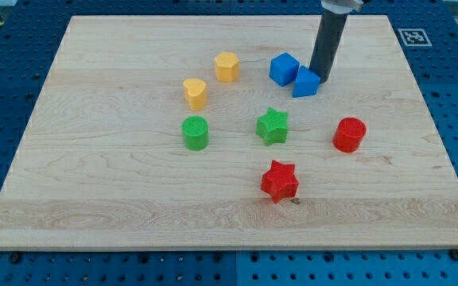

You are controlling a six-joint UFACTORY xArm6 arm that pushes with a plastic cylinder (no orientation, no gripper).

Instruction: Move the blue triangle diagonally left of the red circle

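Note:
The blue triangle [305, 83] lies near the view's top, right of centre, touching or almost touching the blue cube [284, 68] on its left. The red circle [349, 134] stands below and to the right of the triangle. My tip [320, 78] rests on the board just against the triangle's upper right side, with the dark rod rising to the view's top edge.
A yellow hexagon [227, 67] and a yellow heart-like block [195, 93] sit left of the blue pair. A green cylinder [195, 133], a green star [273, 125] and a red star [279, 180] lie across the middle. The wooden board [94, 206] ends at blue pegboard.

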